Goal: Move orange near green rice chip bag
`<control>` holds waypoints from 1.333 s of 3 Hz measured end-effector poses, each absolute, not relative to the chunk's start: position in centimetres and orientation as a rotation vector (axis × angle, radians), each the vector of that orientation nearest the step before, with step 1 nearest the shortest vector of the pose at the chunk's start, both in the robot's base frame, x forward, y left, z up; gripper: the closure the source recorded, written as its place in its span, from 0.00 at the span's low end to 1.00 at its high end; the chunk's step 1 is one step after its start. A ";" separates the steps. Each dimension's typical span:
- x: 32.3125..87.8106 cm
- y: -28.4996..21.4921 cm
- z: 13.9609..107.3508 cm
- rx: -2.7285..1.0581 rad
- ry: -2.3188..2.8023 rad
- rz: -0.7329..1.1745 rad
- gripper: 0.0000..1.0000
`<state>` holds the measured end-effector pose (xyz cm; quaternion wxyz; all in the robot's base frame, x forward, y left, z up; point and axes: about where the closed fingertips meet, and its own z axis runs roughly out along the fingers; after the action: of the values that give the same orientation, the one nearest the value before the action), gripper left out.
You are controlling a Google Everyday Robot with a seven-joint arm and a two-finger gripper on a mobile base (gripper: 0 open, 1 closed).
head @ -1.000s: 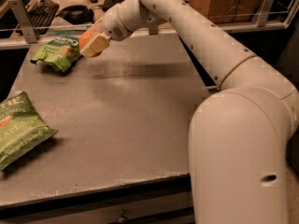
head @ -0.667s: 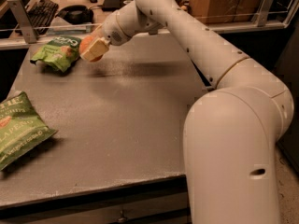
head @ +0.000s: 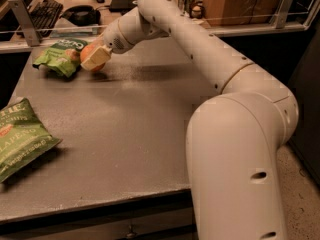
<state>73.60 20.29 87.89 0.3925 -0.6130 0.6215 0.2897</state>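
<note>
Gripper (head: 93,59) at far left of the grey table (head: 130,119), low over the surface, fingers opening to release the orange (head: 86,50). Orange sits just right of the green rice chip bag (head: 59,59); touching or not, cannot tell. White arm (head: 215,64) reaches in from the near right, across the table. Larger dark-green jalapeño bag (head: 20,136) lies at near left edge, well apart. Keyboard (head: 44,9) on the desk beyond.
</note>
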 end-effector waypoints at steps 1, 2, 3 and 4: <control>73.4 21.1 87.3 -1.565 1.585 0.758 0.12; 73.3 21.4 87.0 -1.570 1.588 0.769 0.00; 73.2 21.4 87.0 -1.572 1.589 0.771 0.00; 72.8 19.1 87.8 -1.566 1.569 0.744 0.00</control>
<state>72.81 19.08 87.84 0.3912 -0.6163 0.6175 0.2929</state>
